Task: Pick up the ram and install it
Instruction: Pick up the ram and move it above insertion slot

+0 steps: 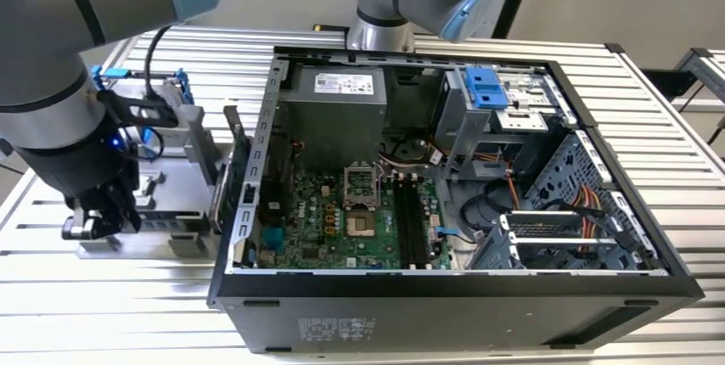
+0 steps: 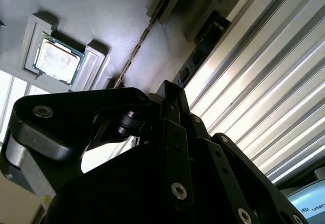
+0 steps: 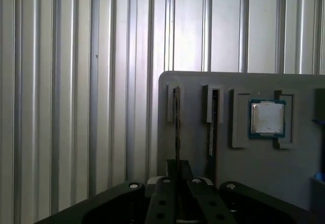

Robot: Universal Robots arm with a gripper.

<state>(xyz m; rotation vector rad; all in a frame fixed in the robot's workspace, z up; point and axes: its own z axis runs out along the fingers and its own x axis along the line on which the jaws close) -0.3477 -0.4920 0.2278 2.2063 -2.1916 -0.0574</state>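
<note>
Exterior view: the gripper sits low over the holder, on the exterior view's left of the case. The case wall stands between it and the slots, so a low carry could clip it.

First wrist view: the fingers look pinched together on the ram, which stands edge-up in its groove. A tilted pull could jam it. A second stick is just beside, the cpu beyond.

Second wrist view: the ram offers only a thin edge, so it could slip.
</note>
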